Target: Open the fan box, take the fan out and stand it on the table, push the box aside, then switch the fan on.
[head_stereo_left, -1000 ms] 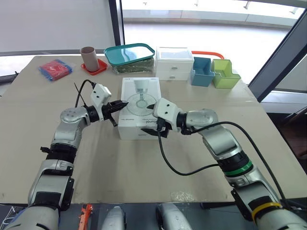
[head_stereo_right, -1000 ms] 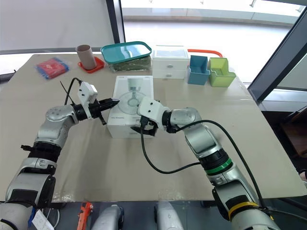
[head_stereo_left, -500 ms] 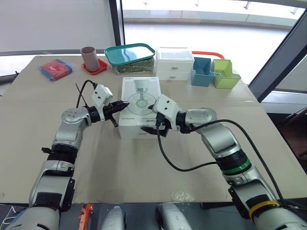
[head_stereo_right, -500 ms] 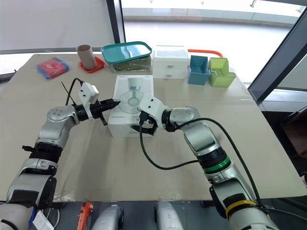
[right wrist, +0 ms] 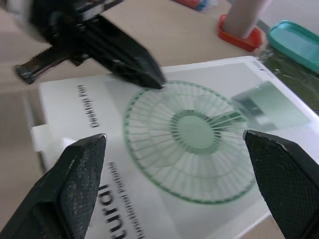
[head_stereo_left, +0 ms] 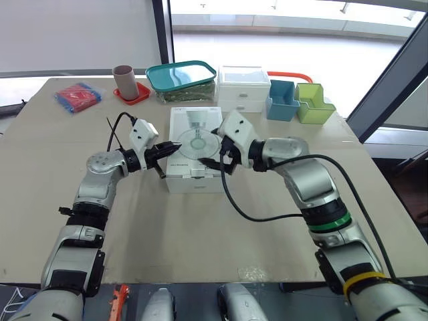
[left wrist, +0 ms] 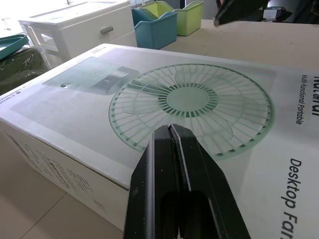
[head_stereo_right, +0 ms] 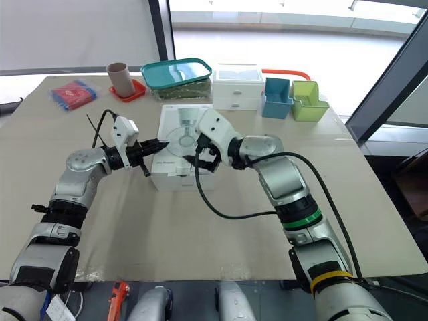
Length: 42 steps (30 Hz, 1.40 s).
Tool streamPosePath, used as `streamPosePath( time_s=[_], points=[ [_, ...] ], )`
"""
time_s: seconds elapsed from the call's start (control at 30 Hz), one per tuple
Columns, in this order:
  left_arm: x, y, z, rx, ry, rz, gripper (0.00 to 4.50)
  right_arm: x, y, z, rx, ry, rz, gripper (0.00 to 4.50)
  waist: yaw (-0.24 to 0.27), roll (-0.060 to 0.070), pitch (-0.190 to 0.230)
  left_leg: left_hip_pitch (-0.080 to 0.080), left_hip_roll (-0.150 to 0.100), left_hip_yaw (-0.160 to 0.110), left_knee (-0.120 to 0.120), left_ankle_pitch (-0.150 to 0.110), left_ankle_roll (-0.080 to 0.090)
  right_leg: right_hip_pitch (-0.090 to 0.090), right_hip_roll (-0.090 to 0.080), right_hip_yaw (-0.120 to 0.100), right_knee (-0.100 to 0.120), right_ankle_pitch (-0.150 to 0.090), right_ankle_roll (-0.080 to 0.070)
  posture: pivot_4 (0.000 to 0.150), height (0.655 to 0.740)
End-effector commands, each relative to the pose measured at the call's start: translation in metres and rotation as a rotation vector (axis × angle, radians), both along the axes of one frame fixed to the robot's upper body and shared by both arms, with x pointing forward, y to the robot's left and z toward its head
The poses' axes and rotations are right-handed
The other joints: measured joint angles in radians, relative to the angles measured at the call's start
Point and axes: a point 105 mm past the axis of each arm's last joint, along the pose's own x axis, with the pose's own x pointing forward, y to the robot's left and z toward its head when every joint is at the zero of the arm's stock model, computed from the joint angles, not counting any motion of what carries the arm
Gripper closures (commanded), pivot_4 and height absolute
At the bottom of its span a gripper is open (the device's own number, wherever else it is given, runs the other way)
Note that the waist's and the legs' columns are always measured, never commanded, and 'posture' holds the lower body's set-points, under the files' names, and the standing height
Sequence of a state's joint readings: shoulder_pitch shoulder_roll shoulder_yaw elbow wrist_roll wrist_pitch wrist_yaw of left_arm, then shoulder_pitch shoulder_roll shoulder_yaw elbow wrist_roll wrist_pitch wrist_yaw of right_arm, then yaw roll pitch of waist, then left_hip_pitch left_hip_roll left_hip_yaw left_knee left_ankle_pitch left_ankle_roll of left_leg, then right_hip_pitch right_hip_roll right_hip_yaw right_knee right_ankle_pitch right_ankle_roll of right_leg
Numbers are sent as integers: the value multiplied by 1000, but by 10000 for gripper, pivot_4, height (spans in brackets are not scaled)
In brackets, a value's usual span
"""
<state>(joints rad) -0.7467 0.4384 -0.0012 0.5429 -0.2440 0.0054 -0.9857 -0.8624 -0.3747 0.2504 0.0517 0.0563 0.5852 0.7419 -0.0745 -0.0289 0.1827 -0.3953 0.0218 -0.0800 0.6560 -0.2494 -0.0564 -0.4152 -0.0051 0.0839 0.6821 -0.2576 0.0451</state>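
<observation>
The white fan box (head_stereo_left: 194,130) lies flat at the table's middle, closed, with a fan drawing on its lid (left wrist: 199,99). My left gripper (head_stereo_left: 168,148) is shut, its tips (left wrist: 171,130) resting on the lid's left part near the drawn fan. My right gripper (head_stereo_left: 219,159) is open and hovers just above the lid's right front part, fingers (right wrist: 84,174) spread wide over the fan drawing (right wrist: 192,130). A small white tab (right wrist: 42,138) sticks out at the box's front edge. The two grippers face each other across the lid, a short way apart.
Along the table's far side stand a red packet (head_stereo_left: 77,97), a brown cup (head_stereo_left: 125,80) on a red coaster, a teal-lidded container (head_stereo_left: 182,79), a white drawer unit (head_stereo_left: 243,88), a blue bin (head_stereo_left: 281,100) and a green bin (head_stereo_left: 313,102).
My right gripper has risen from the box's front edge and moved back over the lid. The left gripper has stayed on the lid's left part.
</observation>
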Motion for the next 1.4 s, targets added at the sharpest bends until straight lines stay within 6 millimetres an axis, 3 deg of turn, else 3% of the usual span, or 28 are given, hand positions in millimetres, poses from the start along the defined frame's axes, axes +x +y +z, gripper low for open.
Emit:
streamPosePath(
  time_s=[0.03, 0.27, 0.4, 0.6, 0.63, 0.73, 0.87, 1.07, 1.4],
  points=[
    [-2, -3, -1, 8, -9, -6, 44472, 10, -6, 20, 55, -44, -76, 0, 0, 0, 0, 0, 0, 0, 0, 0, 0, 0, 0, 0, 0, 0, 0, 1500, 7400],
    [-2, -4, -1, 9, -7, -12, 44472, 16, -18, 18, 81, -21, -134, 0, 0, 0, 0, 0, 0, 0, -1, 0, 0, 0, -1, 0, 0, 0, 0, 1500, 7400],
    [-2, -5, -1, 12, -8, -12, 44472, 9, -25, 27, 149, 15, -103, 0, 0, 0, 0, 0, 0, 0, -1, 0, 0, 0, -1, 0, 0, 0, 0, 1500, 7400],
    [-3, -4, -3, 10, -4, -12, 44472, -17, -46, 43, 252, 48, -4, 0, 1, 0, 0, 0, 0, -1, -1, 0, 0, 0, -1, -1, 0, 0, 0, 1500, 7400],
    [-3, -4, -3, 10, -3, -11, 44858, -23, -51, 42, 262, 63, 6, 2442, 1, 0, 0, 0, -1, -1, -1, 0, 0, 1, -1, -1, -1, 0, 0, 1500, 7400],
    [-3, -4, -4, 7, -3, -9, 45000, -37, -60, 35, 256, 90, 36, 10801, 1, 0, 0, 0, -1, -1, -1, 0, 1, 1, -1, -1, -1, 0, 0, 1500, 7400],
    [-4, -7, -7, 4, 2, -14, 45000, -59, -64, 7, 193, 149, 93, 21044, 2, 0, 0, 0, -1, -2, -1, 0, 1, 2, -1, -1, -1, -1, 1, 1500, 7400],
    [-3, -9, -6, 4, 2, -20, 45000, -85, -56, -15, 127, 181, 216, 21044, 1, 0, 0, 3, -1, -2, -1, 0, 1, 5, -1, -1, -1, -1, 1, 1500, 7400],
    [-4, -7, -8, 16, 5, -19, 45000, -79, -40, -38, 111, 213, 216, 21044, 2, 0, 0, 4, -1, -2, -1, 0, 1, 6, -1, -1, -2, -1, 2, 1500, 7400]
  ],
)
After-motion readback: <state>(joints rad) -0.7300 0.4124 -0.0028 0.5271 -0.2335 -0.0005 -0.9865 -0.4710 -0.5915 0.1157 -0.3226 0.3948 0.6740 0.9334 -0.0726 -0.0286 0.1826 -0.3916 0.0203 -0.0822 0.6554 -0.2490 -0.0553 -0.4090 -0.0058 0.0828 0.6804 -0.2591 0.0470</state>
